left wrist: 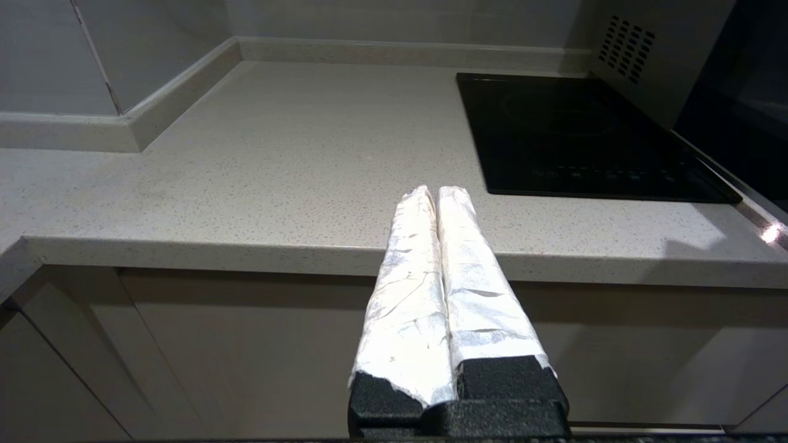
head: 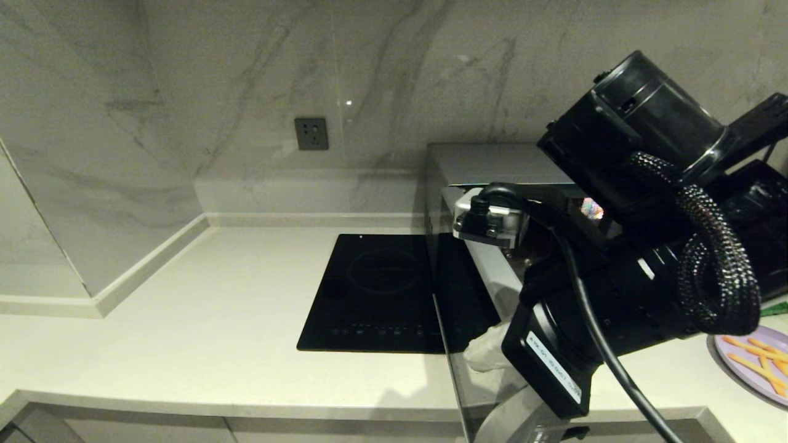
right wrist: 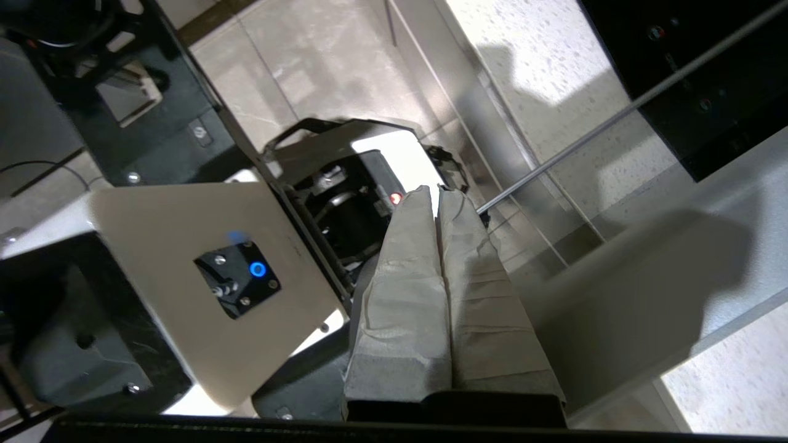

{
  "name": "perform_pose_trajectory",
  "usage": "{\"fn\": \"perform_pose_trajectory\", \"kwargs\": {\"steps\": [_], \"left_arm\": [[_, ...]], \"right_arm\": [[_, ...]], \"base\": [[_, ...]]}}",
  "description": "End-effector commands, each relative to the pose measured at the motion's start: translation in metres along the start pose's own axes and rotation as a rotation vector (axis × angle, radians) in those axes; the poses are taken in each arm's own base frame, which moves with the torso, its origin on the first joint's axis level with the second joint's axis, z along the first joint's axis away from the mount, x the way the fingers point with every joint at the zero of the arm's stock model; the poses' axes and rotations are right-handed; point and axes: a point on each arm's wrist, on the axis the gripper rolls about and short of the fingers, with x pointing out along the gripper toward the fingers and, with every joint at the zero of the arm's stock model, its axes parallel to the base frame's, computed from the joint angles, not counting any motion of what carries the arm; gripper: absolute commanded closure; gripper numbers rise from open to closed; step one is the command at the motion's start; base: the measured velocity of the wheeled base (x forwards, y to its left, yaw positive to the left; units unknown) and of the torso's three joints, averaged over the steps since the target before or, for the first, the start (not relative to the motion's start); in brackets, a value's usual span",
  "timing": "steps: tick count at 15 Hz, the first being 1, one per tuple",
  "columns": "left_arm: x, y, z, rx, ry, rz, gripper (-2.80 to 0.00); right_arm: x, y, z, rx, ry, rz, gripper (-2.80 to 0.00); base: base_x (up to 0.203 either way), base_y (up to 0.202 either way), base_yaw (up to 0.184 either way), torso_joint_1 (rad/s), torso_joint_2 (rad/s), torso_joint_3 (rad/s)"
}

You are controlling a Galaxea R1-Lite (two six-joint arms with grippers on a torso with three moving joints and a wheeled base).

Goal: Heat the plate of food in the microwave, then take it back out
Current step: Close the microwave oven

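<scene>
Counter point(head: 184, 320): pale speckled stone, marble-look wall behind w/ socket point(head: 311, 133). Bears all else.
Microwave point(head: 492, 163): silver-grey box at right of counter, largely hidden behind right arm in head view. Door point(head: 458, 369) swung out toward robot, glass edge-on over counter front. Cavity not visible; cannot tell if empty.
Cooktop point(head: 375, 292): flat black glass, just beside microwave on its left side. Not part of job.
Right arm: fills right of head view, wrist bent down at open door. Right gripper point(right wrist: 438, 197): wrapped fingers pressed together, nothing between them. Tips next to door's lower edge, per wrist view; contact w/ door not confirmable.
Left gripper point(left wrist: 436, 195): fingers together, nothing held, parked above counter height in front of counter edge, well apart from microwave.
Plate of food point(head: 760, 363): lavender plate w/ fries, on counter at far right edge of head view, outside microwave, near right arm but untouched.
Progress, est.: early. Door open = done. Left: plate in, door shut, heat, reopen, plate back out. Alt. reading (plate already heated and out) not excludable from these views.
</scene>
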Motion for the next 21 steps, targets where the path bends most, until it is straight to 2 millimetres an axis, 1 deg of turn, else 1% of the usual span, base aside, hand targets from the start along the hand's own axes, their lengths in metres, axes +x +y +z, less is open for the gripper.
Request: {"fn": "perform_pose_trajectory", "kwargs": {"steps": [1, 7, 9, 11, 15, 18, 21], "left_arm": [[0.0, 0.0, 0.0, -0.001, -0.002, 0.001, 0.0], [0.0, 0.0, 0.0, -0.001, -0.001, 0.001, 0.0], [0.0, 0.0, 0.0, -0.001, -0.001, 0.001, 0.0], [0.0, 0.0, 0.0, -0.001, -0.002, 0.001, 0.0], [0.0, 0.0, 0.0, -0.001, 0.0, 0.001, 0.0], [0.0, 0.0, 0.0, -0.001, -0.001, 0.0, 0.0], [0.0, 0.0, 0.0, 0.0, 0.0, 0.001, 0.0]], "right_arm": [[-0.012, -0.002, -0.01, 0.007, -0.005, -0.062, 0.0], [-0.032, -0.023, -0.037, 0.072, -0.084, -0.223, 0.0], [-0.028, -0.034, -0.046, 0.116, -0.052, -0.287, 0.0], [-0.025, -0.043, -0.053, 0.163, -0.073, -0.348, 0.0], [-0.034, -0.044, -0.072, 0.194, -0.124, -0.454, 0.0], [-0.046, -0.05, -0.086, 0.234, -0.141, -0.515, 0.0], [-0.052, -0.057, -0.096, 0.279, -0.133, -0.587, 0.0]], "base": [[0.0, 0.0, 0.0, 0.0, 0.0, 0.0], [0.0, 0.0, 0.0, 0.0, 0.0, 0.0], [0.0, 0.0, 0.0, 0.0, 0.0, 0.0], [0.0, 0.0, 0.0, 0.0, 0.0, 0.0], [0.0, 0.0, 0.0, 0.0, 0.0, 0.0], [0.0, 0.0, 0.0, 0.0, 0.0, 0.0], [0.0, 0.0, 0.0, 0.0, 0.0, 0.0]]}}
